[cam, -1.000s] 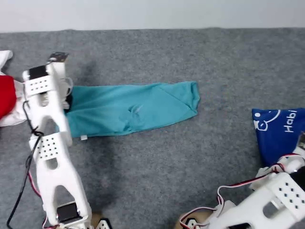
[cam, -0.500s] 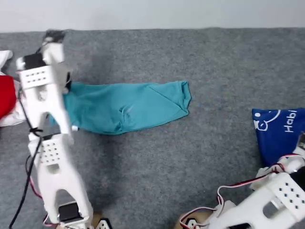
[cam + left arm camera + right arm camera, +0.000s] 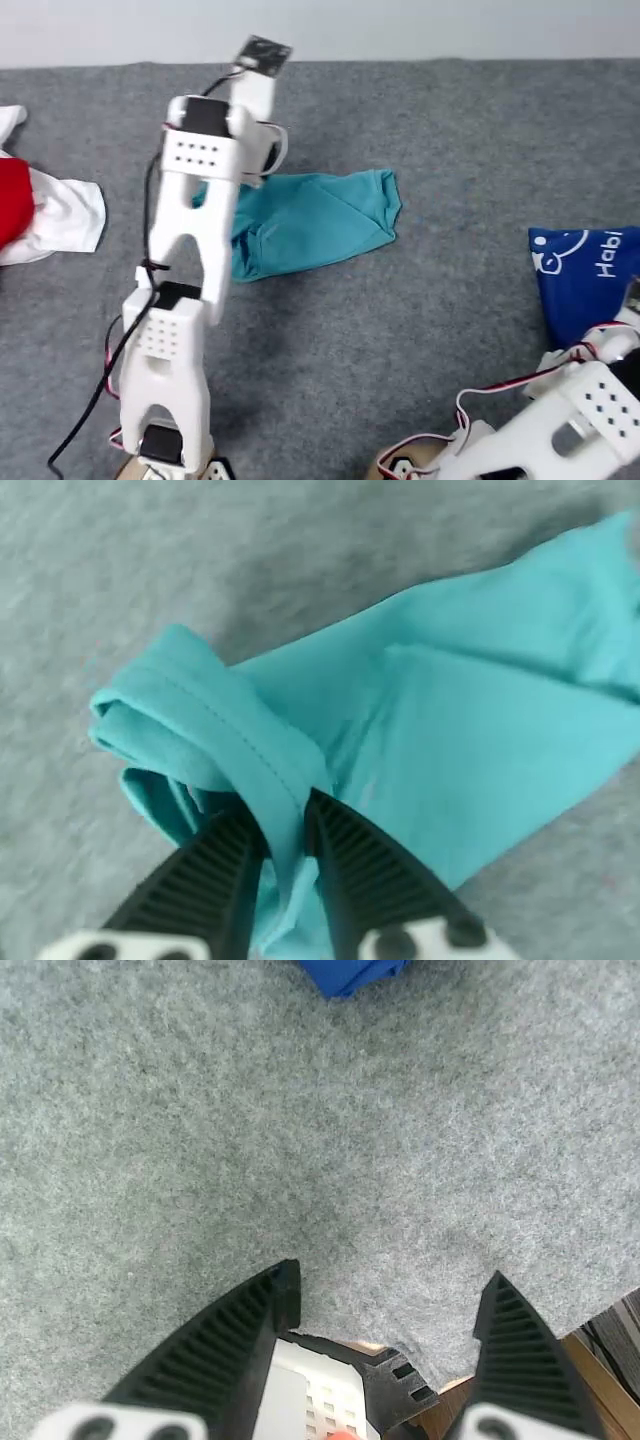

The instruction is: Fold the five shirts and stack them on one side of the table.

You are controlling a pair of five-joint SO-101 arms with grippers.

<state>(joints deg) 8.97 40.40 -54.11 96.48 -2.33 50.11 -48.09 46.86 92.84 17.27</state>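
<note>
Our left end effector [image 3: 283, 818] pinches a bunched edge of the teal shirt [image 3: 320, 218], held above the bench [image 3: 470, 130]. The rest of the shirt lies flat beyond it, its long axis running across the bench toward the blue shirt [image 3: 585, 275]. To fold well, we should carry the pinched edge along that axis and lay it squarely on the far end. Our right end effector [image 3: 385, 1290] hangs spread over bare bench.

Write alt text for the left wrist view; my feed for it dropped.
The left hand is shut on a bunched, hemmed edge of the teal shirt, with loose folds gathered beside the pinch. The rest of the shirt spreads away over the grey table cover.
</note>
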